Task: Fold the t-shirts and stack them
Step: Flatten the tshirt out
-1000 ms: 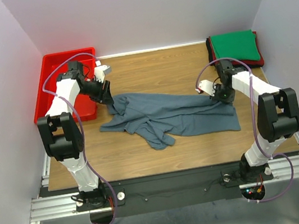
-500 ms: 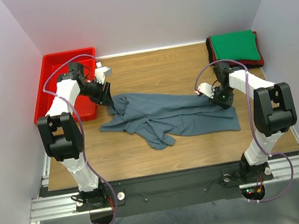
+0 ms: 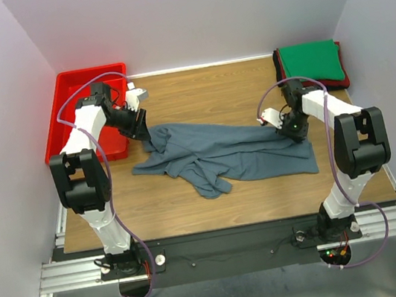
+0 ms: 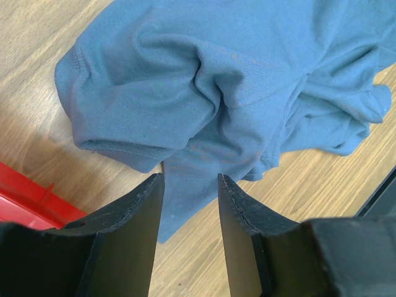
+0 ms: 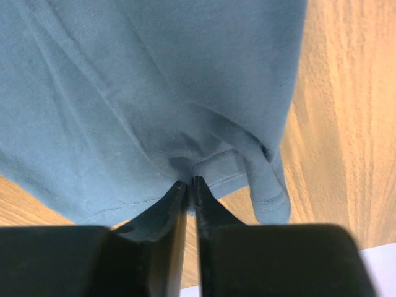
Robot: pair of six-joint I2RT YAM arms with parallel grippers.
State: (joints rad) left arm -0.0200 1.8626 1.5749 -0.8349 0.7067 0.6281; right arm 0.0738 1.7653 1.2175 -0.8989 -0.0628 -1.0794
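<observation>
A slate blue-grey t-shirt (image 3: 221, 152) lies crumpled across the middle of the wooden table; it also shows in the left wrist view (image 4: 235, 80) and the right wrist view (image 5: 136, 86). My left gripper (image 3: 141, 131) is open just above the shirt's far left corner, its fingers (image 4: 133, 229) astride the hem without holding it. My right gripper (image 3: 287, 128) is shut on the shirt's right hem, pinched between the fingertips (image 5: 179, 195). A folded green t-shirt (image 3: 310, 61) sits at the far right on a red one (image 3: 343, 80), with a dark layer at the stack's left edge.
A red plastic tray (image 3: 79, 114) stands at the far left, right beside my left arm; its edge shows in the left wrist view (image 4: 31, 207). Grey walls close in the table on three sides.
My right gripper has barely moved at the shirt's right hem, still pinching it. The left gripper and the shirt have barely moved.
</observation>
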